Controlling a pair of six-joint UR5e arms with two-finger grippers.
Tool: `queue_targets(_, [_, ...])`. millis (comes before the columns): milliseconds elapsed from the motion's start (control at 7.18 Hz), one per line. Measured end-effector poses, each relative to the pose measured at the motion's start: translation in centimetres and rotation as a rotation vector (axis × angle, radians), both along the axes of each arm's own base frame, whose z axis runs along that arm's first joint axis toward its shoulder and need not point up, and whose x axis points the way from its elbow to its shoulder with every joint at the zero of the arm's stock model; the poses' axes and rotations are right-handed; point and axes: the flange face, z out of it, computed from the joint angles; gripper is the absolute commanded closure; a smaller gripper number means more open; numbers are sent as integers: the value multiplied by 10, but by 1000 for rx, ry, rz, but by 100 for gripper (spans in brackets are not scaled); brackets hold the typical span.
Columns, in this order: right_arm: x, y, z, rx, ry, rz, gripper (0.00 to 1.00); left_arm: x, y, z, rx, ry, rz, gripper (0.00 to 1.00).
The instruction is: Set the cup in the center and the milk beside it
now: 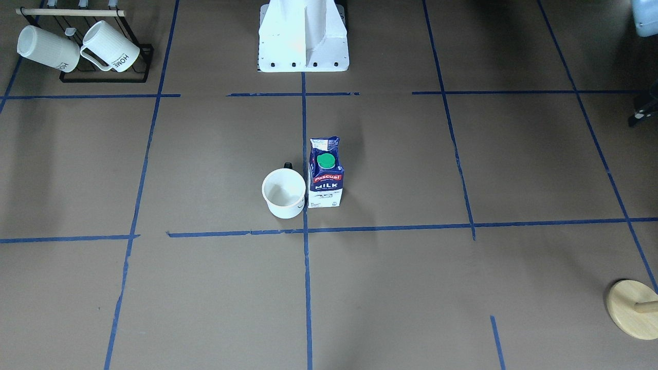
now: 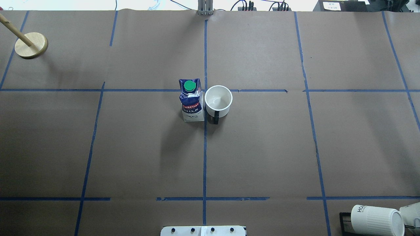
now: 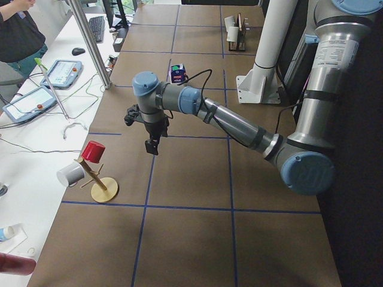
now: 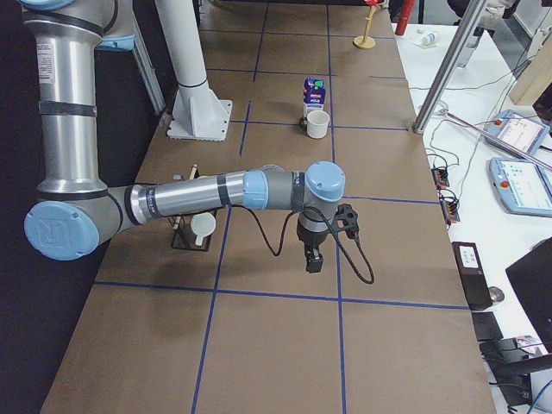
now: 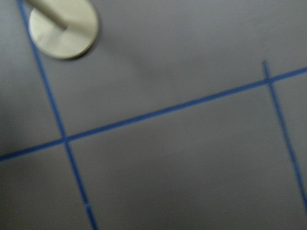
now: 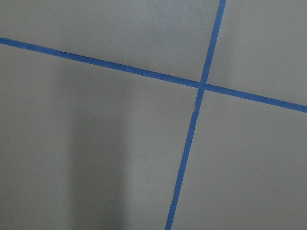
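The white cup [image 1: 284,193] stands upright with its dark handle toward the robot, just left of the centre tape line. It also shows in the overhead view [image 2: 218,101]. The blue milk carton [image 1: 325,174] with a green cap stands upright right beside it, nearly touching, across the line; it shows in the overhead view too [image 2: 192,100]. Both stand just behind the tape crossing of the center [image 1: 305,231]. My left gripper [image 3: 152,145] and right gripper [image 4: 313,257] hang above the table, far from both; the left one is open, but I cannot tell whether the right one is open or shut.
A black rack [image 1: 105,77] with two ribbed "HOME" mugs sits at the table corner on the robot's right. A wooden peg stand [image 2: 31,45] stands at the far left corner, also in the left wrist view [image 5: 63,28]. The robot base [image 1: 303,41] is at the table's edge.
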Motion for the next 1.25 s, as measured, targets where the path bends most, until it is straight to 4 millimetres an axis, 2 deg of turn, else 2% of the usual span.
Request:
queue_targets(279, [0,0,0,0,0,0,0,-22,40,68,-41,-5,-23,0])
queue_targets(557, [0,0,0,-1,0,0,0,-34,69,108,-91,-11,-44,0])
queue_targets(836, [0,0,0,-1,0,1,0,-39,77,118,-108,-19,-56,0])
queue_targets(1254, [0,0,-1,1,-1,1,0,-46,76,113,-94,-31,-72,0])
